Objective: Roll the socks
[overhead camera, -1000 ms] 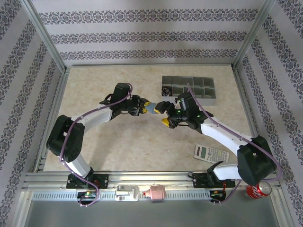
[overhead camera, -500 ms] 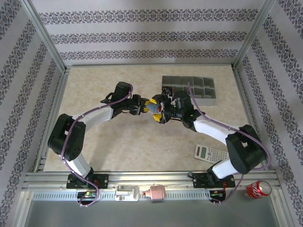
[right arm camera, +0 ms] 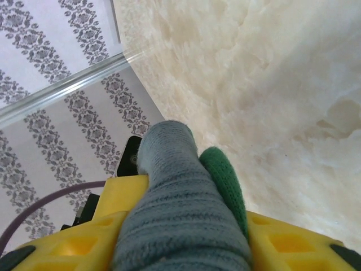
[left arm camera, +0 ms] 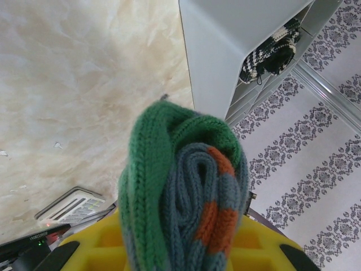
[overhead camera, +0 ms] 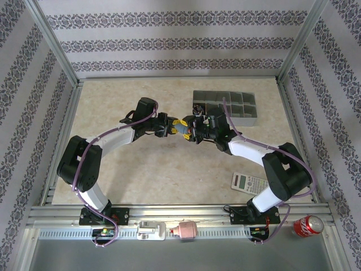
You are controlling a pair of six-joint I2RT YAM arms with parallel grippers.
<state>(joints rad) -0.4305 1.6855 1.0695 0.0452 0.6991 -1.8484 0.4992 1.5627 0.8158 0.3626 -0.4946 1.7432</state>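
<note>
- Just off the near-left corner of the grey organizer tray (overhead camera: 242, 113), the left gripper (overhead camera: 175, 127) and right gripper (overhead camera: 191, 132) meet nose to nose over the table (overhead camera: 113, 113). The blue-teal sock (overhead camera: 184, 130) sits between them.
- The left gripper is clamped on that sock. Its wrist camera looks straight at a tight bundle wedged between the yellow jaws, green toe on the outside, teal and orange bands coiled within.
- The right gripper is still closing on the opposite end of the same bundle. Grey-teal knit and a bit of green fill the gap between its jaws, with fabric against both sides.
- My read is that this sock is largely rolled and held off the tabletop. What's left for it is tightening or tucking, then setting it down.
- The black striped sock (left arm camera: 269, 52) lies inside the tray, in a compartment at its left end, with neither gripper touching it. I can't tell whether it's rolled, so I'd call the job half done at best.
- From overhead you get the layout: both arms arch toward the tray, and a calculator (overhead camera: 250, 182) lies well to its near side. The held sock is only a small coloured blob there, and the black one a dark speck.
- The left wrist camera gives the coil end-on and the black sock's stripes. From the right wrist you get the roll's smooth outer face instead.
</note>
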